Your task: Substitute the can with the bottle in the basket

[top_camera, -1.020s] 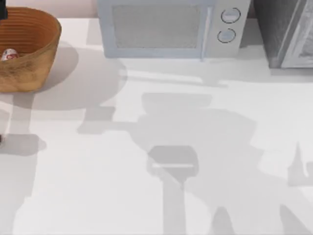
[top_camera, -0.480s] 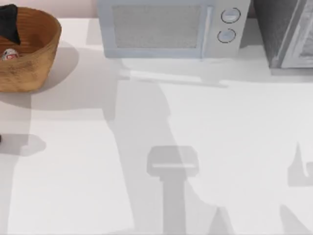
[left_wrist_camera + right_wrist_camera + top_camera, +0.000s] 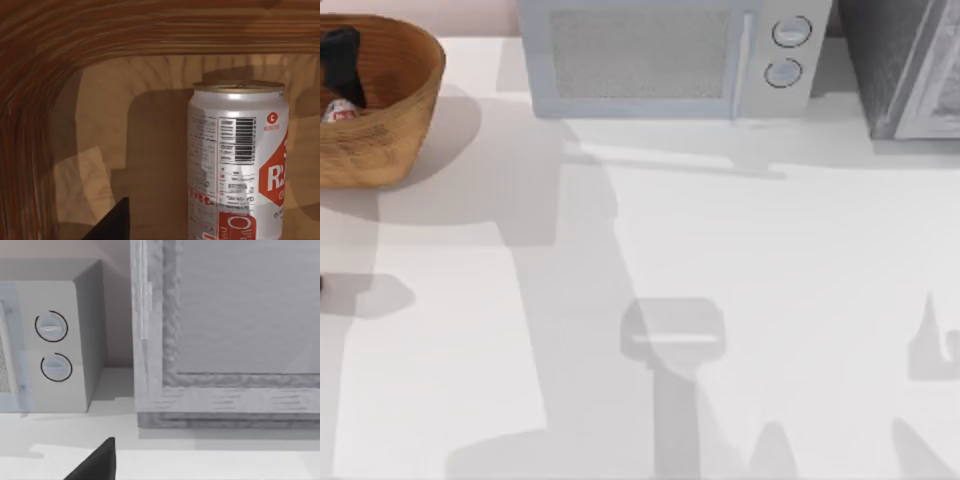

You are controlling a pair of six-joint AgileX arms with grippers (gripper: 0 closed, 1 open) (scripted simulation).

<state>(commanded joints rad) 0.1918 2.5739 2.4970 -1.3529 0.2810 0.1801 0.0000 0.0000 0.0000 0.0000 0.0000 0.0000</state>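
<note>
The tan wicker basket [image 3: 400,120] stands at the table's far left corner. Inside it, the white can [image 3: 334,111] with red marks lies on its side on the basket floor [image 3: 150,125]. My left gripper [image 3: 342,68] hangs inside the basket, just behind and above the can, open with nothing in it. In the left wrist view the can [image 3: 237,160] is close ahead, and one black fingertip [image 3: 111,224] stands apart from it to one side. The bottle is out of view. One fingertip [image 3: 97,462] of my right gripper, also open, hangs over the table near the microwave.
A grey microwave [image 3: 660,60] stands along the back edge, with a grey cabinet [image 3: 905,65] to its right. The basket's woven wall [image 3: 30,125] curves close around the left gripper. A small dark thing [image 3: 321,283] sits at the table's left edge.
My left gripper has come from the basket's back rim down into the basket, towards the can. Arm shadows on the table have shifted left. The can has not moved.
</note>
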